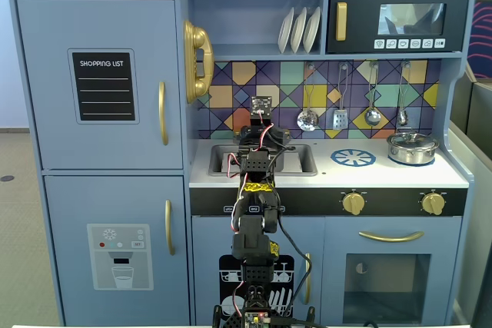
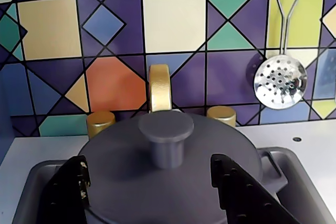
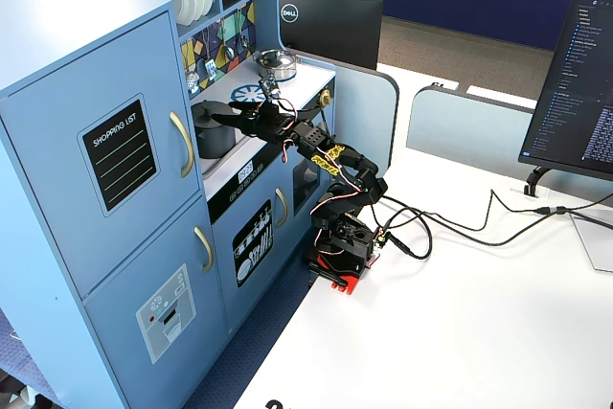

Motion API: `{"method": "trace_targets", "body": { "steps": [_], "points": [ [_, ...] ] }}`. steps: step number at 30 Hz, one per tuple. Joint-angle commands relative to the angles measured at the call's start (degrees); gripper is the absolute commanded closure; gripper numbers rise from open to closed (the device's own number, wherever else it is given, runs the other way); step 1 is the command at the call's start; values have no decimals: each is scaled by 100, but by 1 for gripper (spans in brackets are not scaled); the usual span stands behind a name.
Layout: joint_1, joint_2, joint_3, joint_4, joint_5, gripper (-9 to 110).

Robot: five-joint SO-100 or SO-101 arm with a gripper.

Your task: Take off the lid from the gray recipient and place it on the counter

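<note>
While you look through the wrist view, you see the lid (image 2: 170,169) filling the lower middle of the frame, sitting on the gray pot (image 2: 270,163), whose side handle shows at the lid's right edge. The pot stands in the sink (image 2: 304,182), whose gray rim shows at lower left and lower right. Your gripper (image 2: 157,182) has its two black fingers (image 2: 68,187) spread apart, one at the lower left and one at the lower right of the frame, either side of the lid's center knob (image 2: 166,137) and not touching it. Behind the lid, in the middle of the frame, stands a gold faucet (image 2: 159,87) flanked by two gold taps (image 2: 100,123). A slotted spoon (image 2: 280,81) hangs on the tiled wall (image 2: 173,19) at upper right.

In a fixed view from the front, the arm (image 1: 254,213) rises from the bottom center and reaches over the counter (image 1: 384,177) to the sink area, hiding the pot. A blue burner print (image 1: 353,157) lies right of center, and a shiny silver pot (image 1: 412,147) stands further right.

In a fixed view from the side, the gray pot (image 3: 213,131) shows left of center on the toy kitchen, with the gripper (image 3: 235,119) over it. The arm's base (image 3: 340,256) stands on the white bench (image 3: 479,332).
</note>
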Motion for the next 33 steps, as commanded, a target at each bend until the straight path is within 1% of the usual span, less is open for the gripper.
{"method": "trace_targets", "body": {
  "steps": [1,12,26,28,31,33],
  "points": [
    [62,-229,-457,-237,79,81],
    [35,-949,-554,-791,105,82],
    [53,-2057,-1134,-1362,97,84],
    [35,-2092,-1143,-1415,88,88],
    [-18,-2118,-1116,-1450,-18,102],
    [-26,-2118,-1116,-1494,79,102]
  ]
}}
